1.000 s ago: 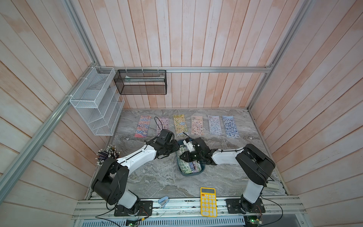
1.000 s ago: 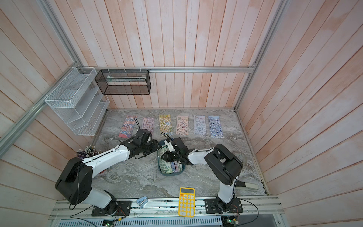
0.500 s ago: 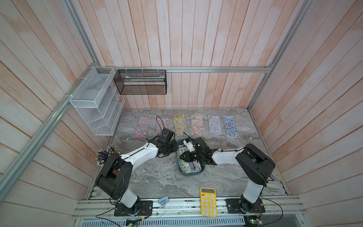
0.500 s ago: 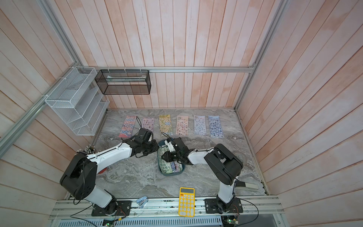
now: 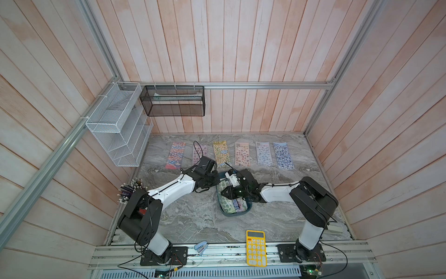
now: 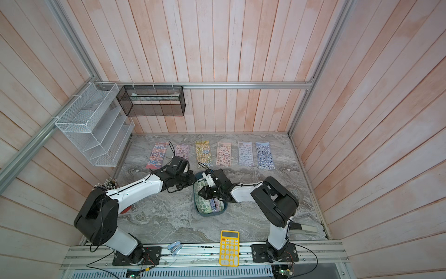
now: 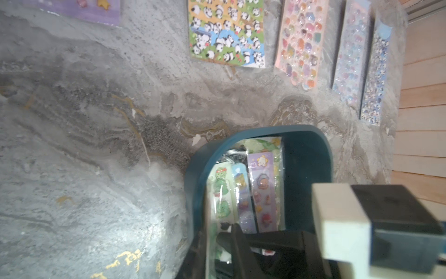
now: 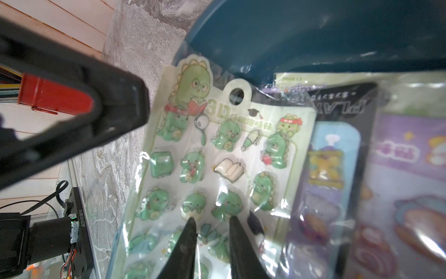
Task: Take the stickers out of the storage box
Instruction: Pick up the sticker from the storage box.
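Note:
The teal storage box sits mid-table with several stickers inside. A green dinosaur sticker sheet leans on the box's left wall, its top over the rim. My left gripper straddles this sheet's edge at the wall. Its fingers are close together, with a small gap still showing. My right gripper points into the box, its narrowly parted tips resting on the green sheet. A lilac sheet lies beside it. Several stickers lie in a row on the table at the back.
A yellow calculator and a blue stapler lie at the front edge. A pencil holder stands at the left. A white wire rack and a black mesh basket hang on the walls.
My left gripper's jaws have narrowed a lot around the green sheet's edge. The left arm has shifted slightly toward the box. The right arm has not moved.

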You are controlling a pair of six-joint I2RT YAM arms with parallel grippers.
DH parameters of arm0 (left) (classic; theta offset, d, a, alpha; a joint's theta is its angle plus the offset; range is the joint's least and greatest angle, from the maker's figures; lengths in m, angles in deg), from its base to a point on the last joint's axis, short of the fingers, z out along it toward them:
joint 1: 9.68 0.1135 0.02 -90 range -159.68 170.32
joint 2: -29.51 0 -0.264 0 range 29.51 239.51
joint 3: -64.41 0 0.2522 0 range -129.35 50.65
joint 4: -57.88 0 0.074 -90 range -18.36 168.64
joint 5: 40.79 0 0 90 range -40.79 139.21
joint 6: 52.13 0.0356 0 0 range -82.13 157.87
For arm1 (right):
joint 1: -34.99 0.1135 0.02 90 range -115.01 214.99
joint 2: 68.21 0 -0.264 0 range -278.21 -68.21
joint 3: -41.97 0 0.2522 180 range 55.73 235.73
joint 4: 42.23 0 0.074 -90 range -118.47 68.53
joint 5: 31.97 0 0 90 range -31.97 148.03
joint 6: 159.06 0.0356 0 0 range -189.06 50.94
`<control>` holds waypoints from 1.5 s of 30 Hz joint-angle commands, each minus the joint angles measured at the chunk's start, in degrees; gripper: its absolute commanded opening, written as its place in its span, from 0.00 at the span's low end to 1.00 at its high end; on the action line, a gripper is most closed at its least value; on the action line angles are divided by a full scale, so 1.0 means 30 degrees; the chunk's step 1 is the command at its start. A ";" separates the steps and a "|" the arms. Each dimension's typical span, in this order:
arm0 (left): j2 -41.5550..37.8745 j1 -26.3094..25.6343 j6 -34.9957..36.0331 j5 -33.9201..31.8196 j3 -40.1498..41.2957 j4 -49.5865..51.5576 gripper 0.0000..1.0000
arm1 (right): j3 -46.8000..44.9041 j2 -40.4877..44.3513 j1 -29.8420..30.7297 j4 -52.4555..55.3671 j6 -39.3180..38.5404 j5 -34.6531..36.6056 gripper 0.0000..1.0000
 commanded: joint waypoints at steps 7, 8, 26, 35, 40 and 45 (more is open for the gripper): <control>0.2076 -0.0976 0.1288 -0.2084 -0.2728 0.2684 0.15 | -0.0856 -0.0597 0.0134 0.2027 0.0177 -0.0324 0.27; 0.2138 -0.1020 0.1331 -0.2287 -0.2842 0.2867 0.16 | -0.0865 -0.0615 0.0121 0.1999 0.0177 -0.0324 0.26; 0.2975 -0.1762 0.2359 -0.6216 -0.4345 0.4855 0.36 | -0.0863 -0.0831 0.0098 0.1767 0.0148 -0.0500 0.26; 0.3618 -0.1856 0.2446 -0.5455 -0.4663 0.4355 0.10 | -0.0865 -0.0970 0.0105 0.1702 0.0118 -0.0558 0.26; 0.3778 -0.1887 0.2446 -0.5443 -0.4841 0.4559 0.22 | -0.0879 -0.1036 0.0076 0.1646 0.0118 -0.0559 0.26; 0.3741 -0.1908 0.2446 -0.5513 -0.5035 0.4869 0.31 | -0.0894 -0.1120 0.0076 0.1644 0.0118 -0.0617 0.26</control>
